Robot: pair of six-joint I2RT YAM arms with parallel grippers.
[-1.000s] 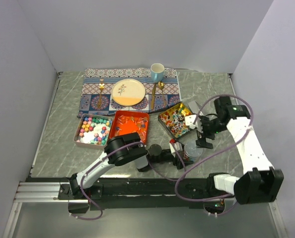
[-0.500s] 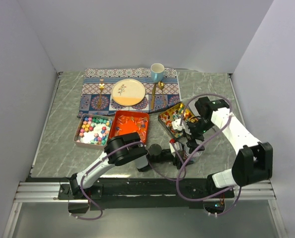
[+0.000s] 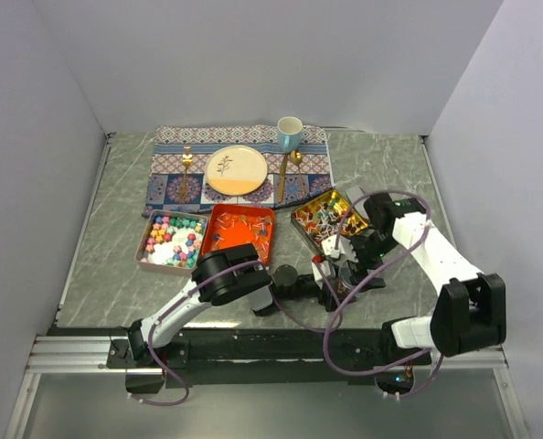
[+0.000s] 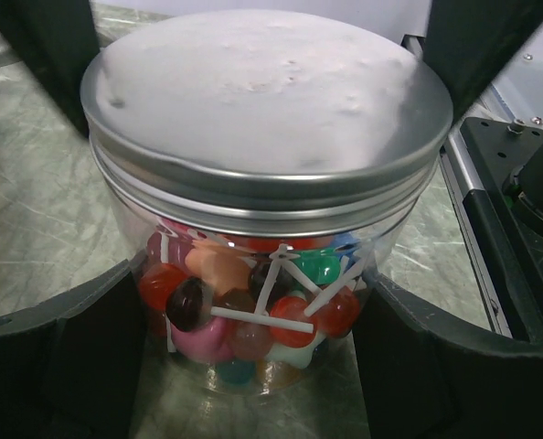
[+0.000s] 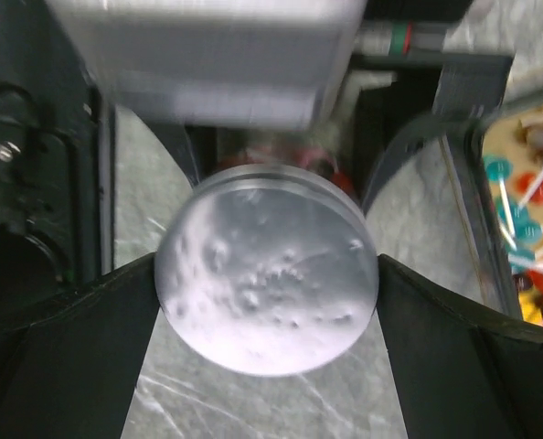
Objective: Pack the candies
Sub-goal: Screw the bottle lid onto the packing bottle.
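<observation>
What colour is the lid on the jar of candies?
Plain silver-grey metal: the lid sits on the clear jar. The left wrist view shows it best.

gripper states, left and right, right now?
Left gripper: closed on the clear plastic jar of candies.
Right gripper: open over the jar's round silver metal lid, not gripping it.

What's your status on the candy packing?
Left tool shut on jar. Right tool open over lid. Candies inside jar, lid on.
</observation>
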